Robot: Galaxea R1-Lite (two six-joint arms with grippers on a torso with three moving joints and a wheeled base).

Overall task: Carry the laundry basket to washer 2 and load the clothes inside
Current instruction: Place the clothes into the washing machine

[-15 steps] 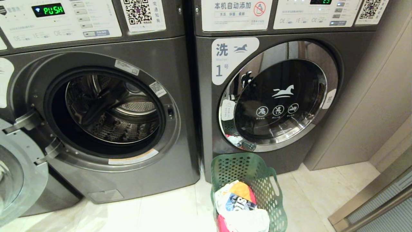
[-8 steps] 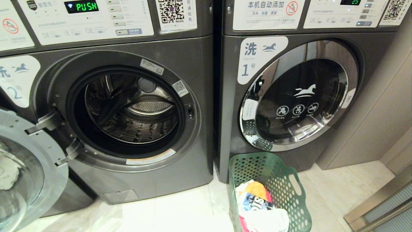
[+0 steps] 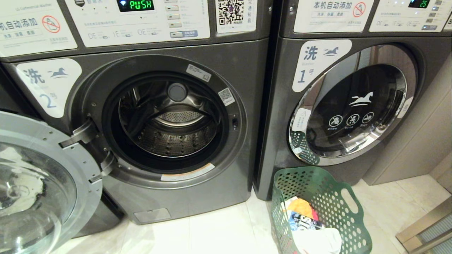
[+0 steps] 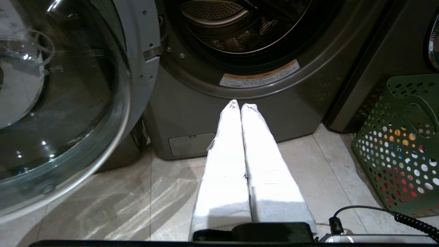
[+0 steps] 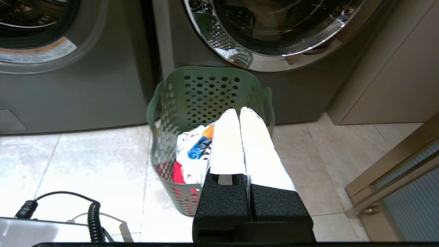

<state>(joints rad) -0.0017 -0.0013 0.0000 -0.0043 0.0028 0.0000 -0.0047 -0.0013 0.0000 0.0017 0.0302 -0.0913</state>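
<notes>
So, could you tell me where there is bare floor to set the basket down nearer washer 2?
The pale tiles in front of washer 2 are bare, bordered by its open door on the left and the laundry basket on the right. It is tighter by washer 1, where the basket with the clothes stands close against its base.

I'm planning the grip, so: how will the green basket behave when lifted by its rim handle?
The basket is probably light: thin perforated plastic holding only a small pile of clothes. Its walls may flex a little. Lifted by one handle it would likely tilt, and the loose clothes could slide.
</notes>
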